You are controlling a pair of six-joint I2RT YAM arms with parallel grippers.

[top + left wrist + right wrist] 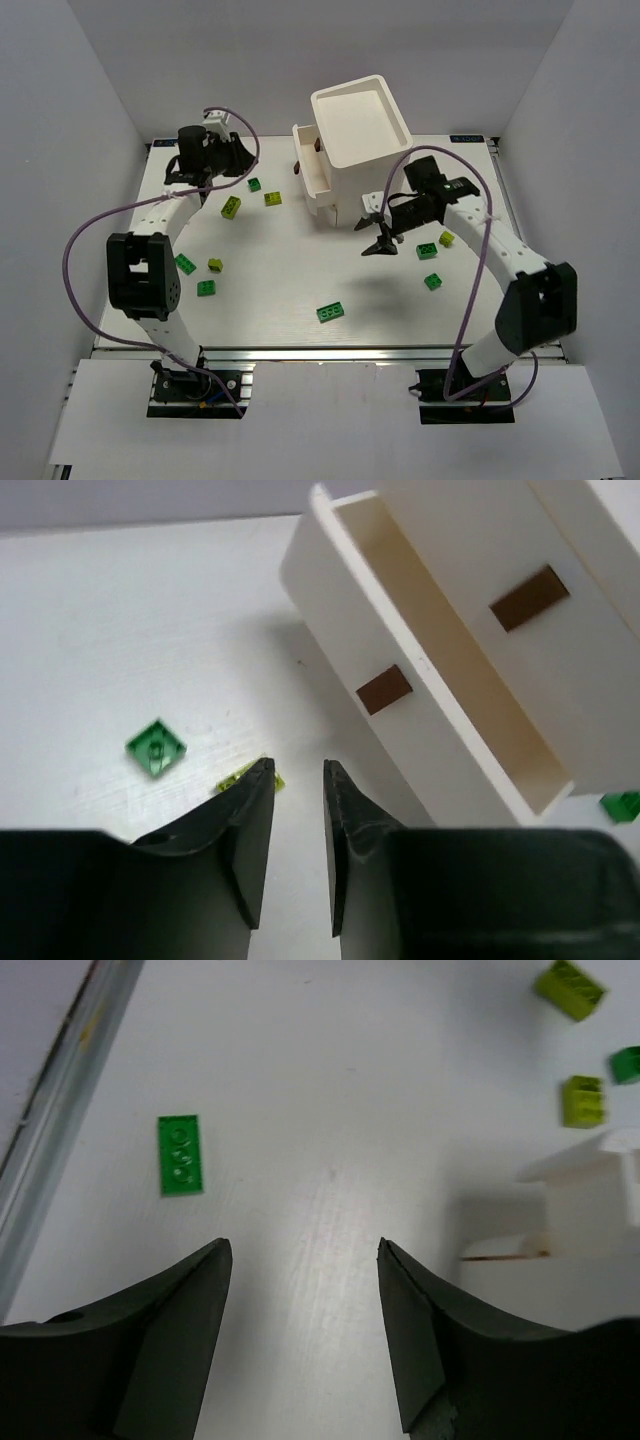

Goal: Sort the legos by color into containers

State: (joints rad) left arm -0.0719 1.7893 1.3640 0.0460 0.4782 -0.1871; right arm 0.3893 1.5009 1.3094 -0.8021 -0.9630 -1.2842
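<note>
Because the legos lie loose over the table (pixel 290 250) and none shows in a drawer, sorting looks barely begun. Nearest the bases, a green plate (pixel 331 313) lies flat and alone. The right wrist view places it (pixel 180 1154) ahead and left of the fingers.

Toward the left arm sit a green brick (pixel 206 288), a second green brick (pixel 186 264) and a yellow-green brick (pixel 215 265), near one another. Three more lie by the right arm, among them a right-side green brick (pixel 433 282).

The right gripper (pixel 378 245) hangs over bare table just in front of the cabinet (pixel 360 120). Its jaws are spread wide and empty, and it tilts down toward the near left. This pose probably readies it to drop over a brick, and the green plate is the likeliest target.

Farther back, the left gripper (pixel 242 163) points at the open drawer (pixel 312 178). Its jaws are parted only narrowly, with nothing between them. Its wrist view shows a small green brick (pixel 156 748) left of the fingers and a pale brick (pixel 240 776) half hidden behind one finger.

The drawer (pixel 350 610) is drawn out leftward from the cabinet, presumably to take bricks from above. What shows of its inside is bare. No purple brick is in view.
</note>
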